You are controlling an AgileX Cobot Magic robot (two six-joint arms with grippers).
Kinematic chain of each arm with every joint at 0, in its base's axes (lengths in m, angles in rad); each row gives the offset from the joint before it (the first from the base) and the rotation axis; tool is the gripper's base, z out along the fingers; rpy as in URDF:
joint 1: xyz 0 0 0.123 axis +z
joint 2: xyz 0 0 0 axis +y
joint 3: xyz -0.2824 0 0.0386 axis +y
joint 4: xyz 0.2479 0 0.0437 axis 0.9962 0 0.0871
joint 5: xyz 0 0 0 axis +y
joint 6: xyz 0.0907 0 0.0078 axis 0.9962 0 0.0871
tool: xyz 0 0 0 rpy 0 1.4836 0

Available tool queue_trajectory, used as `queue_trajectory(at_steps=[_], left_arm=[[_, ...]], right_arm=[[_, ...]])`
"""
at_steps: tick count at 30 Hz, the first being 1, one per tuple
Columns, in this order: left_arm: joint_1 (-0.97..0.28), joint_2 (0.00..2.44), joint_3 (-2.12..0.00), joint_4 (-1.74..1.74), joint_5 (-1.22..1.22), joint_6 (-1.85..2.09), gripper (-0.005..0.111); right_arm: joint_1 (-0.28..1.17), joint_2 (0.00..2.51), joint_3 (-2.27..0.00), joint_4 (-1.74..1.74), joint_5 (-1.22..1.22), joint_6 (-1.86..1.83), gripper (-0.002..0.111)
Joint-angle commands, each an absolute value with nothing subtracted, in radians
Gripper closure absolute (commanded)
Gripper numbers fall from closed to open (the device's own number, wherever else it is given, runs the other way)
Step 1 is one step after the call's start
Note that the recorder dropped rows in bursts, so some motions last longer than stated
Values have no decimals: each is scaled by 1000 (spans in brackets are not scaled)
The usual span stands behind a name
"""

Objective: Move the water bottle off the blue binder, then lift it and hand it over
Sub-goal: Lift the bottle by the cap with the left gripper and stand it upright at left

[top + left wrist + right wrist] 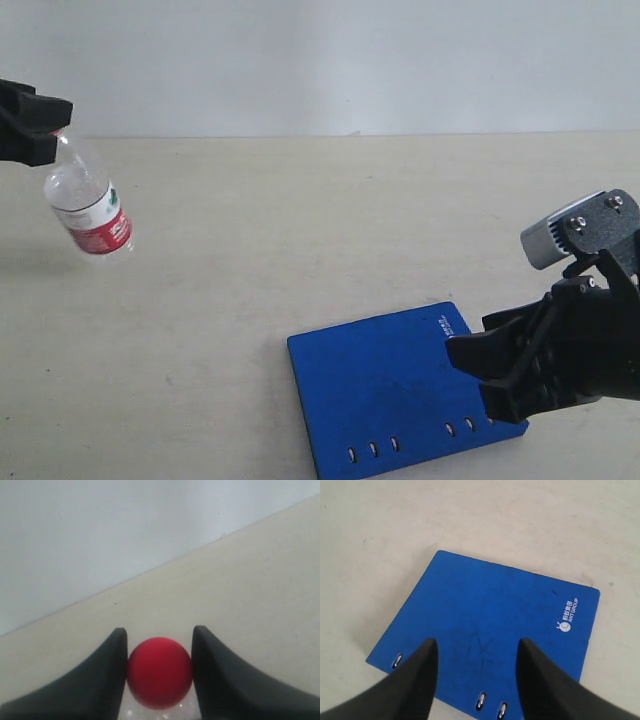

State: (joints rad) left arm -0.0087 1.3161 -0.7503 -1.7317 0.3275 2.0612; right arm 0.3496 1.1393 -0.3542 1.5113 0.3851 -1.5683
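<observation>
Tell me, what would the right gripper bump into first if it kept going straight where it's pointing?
Most likely the blue binder. The right gripper, open, points down at its bare cover, with nothing seen in between. How far above it hangs is hard to tell.

A flat, matte beige tabletop [300, 220] bears a flat square royal-blue binder [390, 390], lying directly beneath the black fingers [420, 680] of the right gripper [477, 650], its slotted edge showing in the gap between their tips.
</observation>
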Motion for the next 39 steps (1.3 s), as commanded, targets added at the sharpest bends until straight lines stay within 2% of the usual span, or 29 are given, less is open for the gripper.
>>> queue_trajectory(at_steps=[1,13,15,21,23,33,39], left_arm=[[-10,1355,-769,-1744,339,2056,100],[-10,1419,-769,-1744,341,2056,100],[-10,1421,-769,-1744,353,2056,93],[-10,1421,-774,-1744,327,2056,56],[-10,1421,-774,-1744,301,2056,52],[-10,1414,-792,-1744,272,2056,52],[-10,1315,-803,-1744,201,2056,52]], right_arm=[[349,1139,-352,1508,381,-1573,64],[349,1139,-352,1508,388,-1573,64],[349,1139,-352,1508,388,-1573,64],[349,1139,-352,1508,388,-1569,64],[349,1139,-352,1508,388,-1569,64],[349,1139,-352,1508,398,-1569,64],[349,1139,-352,1508,399,-1569,64]])
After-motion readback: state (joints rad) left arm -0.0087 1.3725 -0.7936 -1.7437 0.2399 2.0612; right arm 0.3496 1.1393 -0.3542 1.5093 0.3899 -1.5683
